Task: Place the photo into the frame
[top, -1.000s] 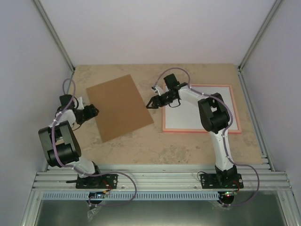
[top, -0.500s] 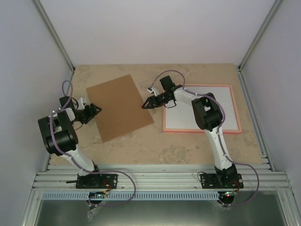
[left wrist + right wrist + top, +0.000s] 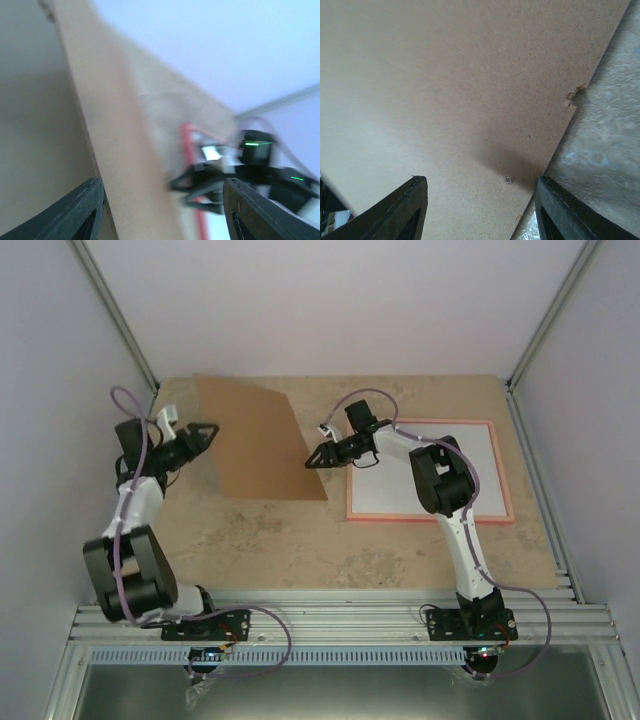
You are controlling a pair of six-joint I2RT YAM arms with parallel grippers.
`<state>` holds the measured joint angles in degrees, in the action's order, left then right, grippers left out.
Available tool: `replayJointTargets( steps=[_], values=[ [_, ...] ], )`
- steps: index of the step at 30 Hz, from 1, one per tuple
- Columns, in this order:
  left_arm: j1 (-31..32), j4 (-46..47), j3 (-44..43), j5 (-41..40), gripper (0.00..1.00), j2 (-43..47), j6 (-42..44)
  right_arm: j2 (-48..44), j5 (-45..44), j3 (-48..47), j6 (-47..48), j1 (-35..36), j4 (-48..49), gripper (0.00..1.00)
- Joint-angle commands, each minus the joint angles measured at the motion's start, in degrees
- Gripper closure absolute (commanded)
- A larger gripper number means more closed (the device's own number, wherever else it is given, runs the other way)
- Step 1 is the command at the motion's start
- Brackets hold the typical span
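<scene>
The thin pink frame (image 3: pixel 430 519) lies flat at the right of the table, with a white sheet (image 3: pixel 385 495) filling it. The photo's sunset face shows nowhere. A brown backing board (image 3: pixel 262 445) stands tilted, its left edge raised and its right edge down on the table. My left gripper (image 3: pixel 205 430) is at that raised edge. In the left wrist view the board (image 3: pixel 125 165) passes edge-on between the wide-apart fingers of my left gripper (image 3: pixel 162 200), close to the left one. My right gripper (image 3: pixel 318 455) hovers open over the board's right edge (image 3: pixel 445 90), its jaws astride that edge.
The beige stone-patterned table (image 3: pixel 605 150) shows beside the board's chipped right edge. A small metal rivet (image 3: pixel 508 179) sits in the board near that edge. White walls and aluminium posts close in the table on three sides.
My left gripper has risen and swung toward the back, tipping the board's left edge up off the table. My right gripper has stayed near the board's right edge.
</scene>
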<state>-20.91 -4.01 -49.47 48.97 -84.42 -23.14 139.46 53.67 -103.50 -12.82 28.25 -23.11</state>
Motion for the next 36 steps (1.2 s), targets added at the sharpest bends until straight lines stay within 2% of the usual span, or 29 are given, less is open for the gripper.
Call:
replayJointTargets(
  steps=[1, 6, 12, 15, 17, 23, 26, 29, 32, 35, 36],
  values=[
    [11.33, 14.71, 0.4, 15.62, 0.31, 8.52, -20.03, 2.87, 3.39, 1.6, 0.12, 3.48, -0.83, 0.4],
    [13.16, 4.44, -2.91, 4.25, 0.23, 5.94, -18.34, -0.23, 3.99, 2.69, 1.19, 3.48, -0.26, 0.4],
    [19.98, 4.78, -5.88, 2.27, 0.21, 1.92, -16.05, -3.05, 6.24, 3.96, 2.37, 3.33, 0.61, 0.37],
    [20.38, 4.67, -8.45, 1.38, 0.25, 0.35, -15.1, -4.64, 5.68, 4.31, 2.8, 3.3, 1.41, 0.35],
    [20.43, -0.47, -11.27, -1.78, 0.31, -0.14, -11.92, -5.32, 4.69, 4.37, 3.07, 3.3, 1.45, 0.35],
    [20.38, -16.86, -16.65, -18.59, 0.59, 0.75, -2.36, -8.96, -0.45, 4.83, 5.7, 2.32, 0.5, 0.33],
    [20.38, -22.58, -18.17, -22.89, 0.71, 0.46, 1.55, -12.18, -3.28, 4.76, 7.68, 1.01, 0.42, 0.32],
    [19.25, -24.74, -18.86, -21.57, 0.81, -0.88, 2.9, -15.28, -6.55, 4.68, 11.51, -0.08, -0.4, 0.3],
    [17.05, -23.64, -19.02, -17.51, 0.9, -1.57, 0.74, -19.76, -11.25, 6.25, 17.63, -0.39, -0.78, 0.28],
    [14.65, -19.8, -18.42, -10.74, 1.0, -1.59, -4.98, -27.64, -17.3, 13.72, 24.56, 0.6, 4.04, 0.24],
    [14.25, -18.94, -18.36, -9.0, 1.0, -1.7, -6.92, -30.64, -19.93, 16.88, 27.29, 1.56, 6.46, 0.21]
  ],
)
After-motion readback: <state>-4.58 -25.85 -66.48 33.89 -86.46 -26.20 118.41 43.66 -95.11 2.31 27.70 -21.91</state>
